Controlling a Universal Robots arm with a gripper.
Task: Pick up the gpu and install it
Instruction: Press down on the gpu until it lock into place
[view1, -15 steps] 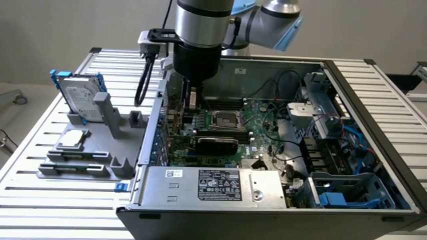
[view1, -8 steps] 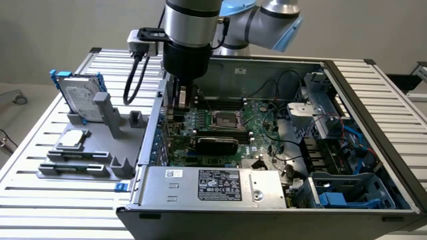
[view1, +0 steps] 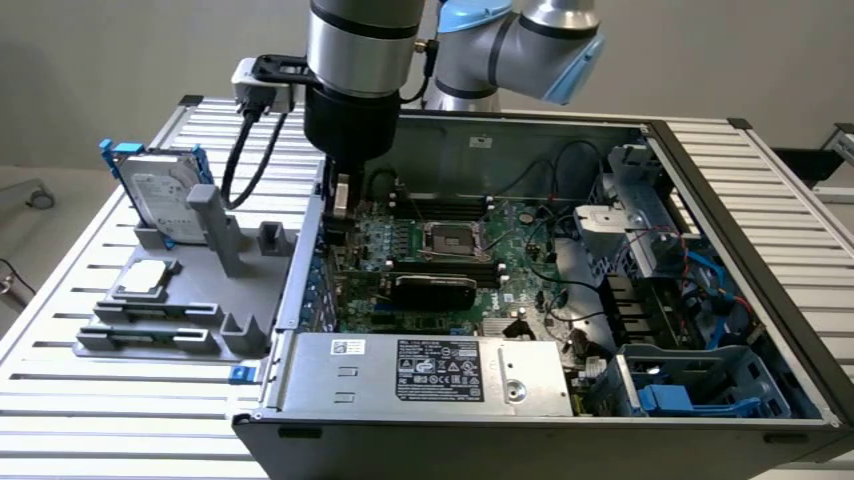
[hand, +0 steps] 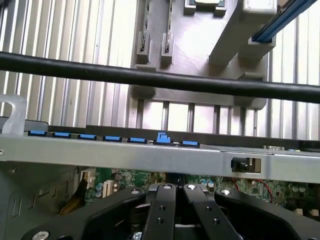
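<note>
The gpu (view1: 434, 287), a black-shrouded card, lies across the green motherboard (view1: 514, 235) inside the open computer case (view1: 694, 200), standing in a slot just behind the power supply. My gripper (view1: 342, 205) hangs inside the case at its wall on the exterior view's left, a little behind the gpu and to the exterior view's left of it, apart from it. In the wrist view the black fingers (hand: 161, 205) of the gripper (hand: 175, 192) are pressed together with nothing between them, above the motherboard (hand: 115, 182).
A grey fixture (view1: 200, 300) beside the case carries a silver hard drive in a blue frame (view1: 160, 195) and a small silver square part. The silver power supply (view1: 427, 370) fills the case front. A black cable (hand: 160, 80) crosses above the case wall with blue clips (hand: 112, 138).
</note>
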